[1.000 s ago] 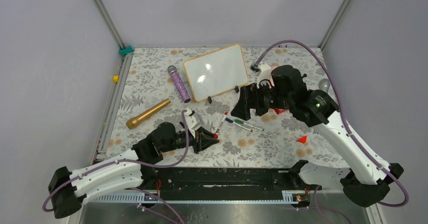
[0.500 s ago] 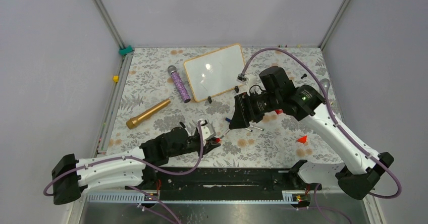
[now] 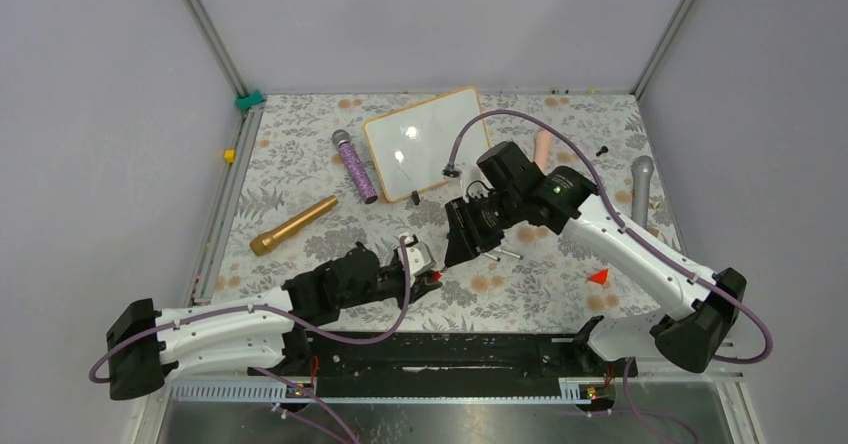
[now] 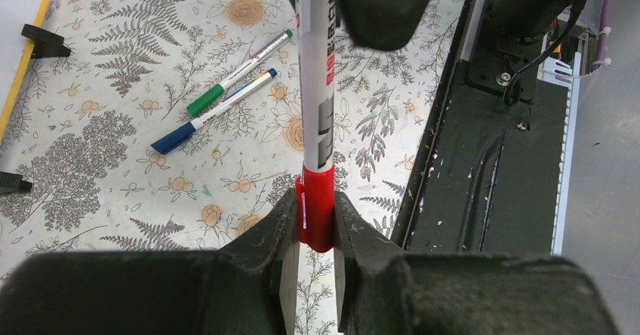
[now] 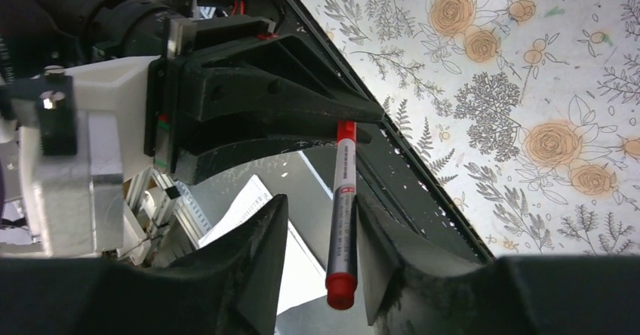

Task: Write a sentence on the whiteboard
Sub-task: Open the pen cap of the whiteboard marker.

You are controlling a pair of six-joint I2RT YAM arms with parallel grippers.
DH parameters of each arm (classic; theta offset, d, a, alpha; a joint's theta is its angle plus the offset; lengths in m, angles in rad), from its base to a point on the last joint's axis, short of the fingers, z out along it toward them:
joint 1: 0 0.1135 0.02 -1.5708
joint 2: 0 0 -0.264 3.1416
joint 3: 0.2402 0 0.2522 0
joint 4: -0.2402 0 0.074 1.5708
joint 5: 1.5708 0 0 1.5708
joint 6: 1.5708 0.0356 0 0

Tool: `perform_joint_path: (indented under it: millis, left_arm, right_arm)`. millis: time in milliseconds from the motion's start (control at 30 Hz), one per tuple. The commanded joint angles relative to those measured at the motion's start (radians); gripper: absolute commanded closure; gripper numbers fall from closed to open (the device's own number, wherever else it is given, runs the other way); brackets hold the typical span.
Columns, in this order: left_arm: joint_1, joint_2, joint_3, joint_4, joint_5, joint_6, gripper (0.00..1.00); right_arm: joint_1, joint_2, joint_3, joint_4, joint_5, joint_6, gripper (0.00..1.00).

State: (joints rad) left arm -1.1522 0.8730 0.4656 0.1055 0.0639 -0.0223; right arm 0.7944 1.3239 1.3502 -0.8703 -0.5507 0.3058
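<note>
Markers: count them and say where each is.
3. The red marker is pinched by the left fingers, its barrel between the right fingers; the green marker and blue marker lie side by side on the table. Others may be hidden.

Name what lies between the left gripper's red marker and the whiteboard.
A green marker and a blue marker on the cloth before the whiteboard; left wrist view shows them.

The right gripper point(image 3: 457, 247) swung down toward the left gripper point(image 3: 424, 276), which pushed forward too. The right jaws narrowed either side of the red marker point(image 5: 342, 222) sticking out of the left grip.
</note>
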Motion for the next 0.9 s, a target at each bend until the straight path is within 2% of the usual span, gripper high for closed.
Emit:
perform_joint_path:
  millis: [0,67,100,233,500,667,800,867]
  left_arm:
    - [-0.005,0.01,0.048,0.062,-0.003,0.016,1.0]
    - [-0.007,0.015,0.051,0.06,-0.004,0.016,1.0]
    - [-0.007,0.017,0.051,0.057,-0.004,0.016,1.0]
    - [-0.01,0.017,0.052,0.059,-0.001,0.016,1.0]
    - [-0.017,0.018,0.065,0.045,0.002,0.016,1.0]
    - [-0.018,0.023,0.065,0.045,-0.001,0.016,1.0]
    - [-0.017,0.024,0.069,0.045,-0.01,0.016,1.0]
    - [-0.018,0.025,0.069,0.045,-0.014,0.016,1.0]
  right_arm:
    - [0.035,0.027,0.013,0.029,-0.004,-0.002,0.6]
    - [0.038,0.035,0.013,0.026,-0.005,-0.004,0.67]
    - [0.038,0.038,0.013,0.021,-0.004,-0.007,0.68]
    - [0.039,0.052,0.024,-0.003,0.017,-0.025,0.59]
    - [0.04,0.099,0.046,-0.034,0.015,-0.052,0.62]
    - [0.044,0.111,0.047,-0.033,0.003,-0.063,0.72]
    - [0.046,0.123,0.048,-0.045,-0.008,-0.079,0.73]
    - [0.046,0.127,0.045,-0.05,-0.013,-0.086,0.84]
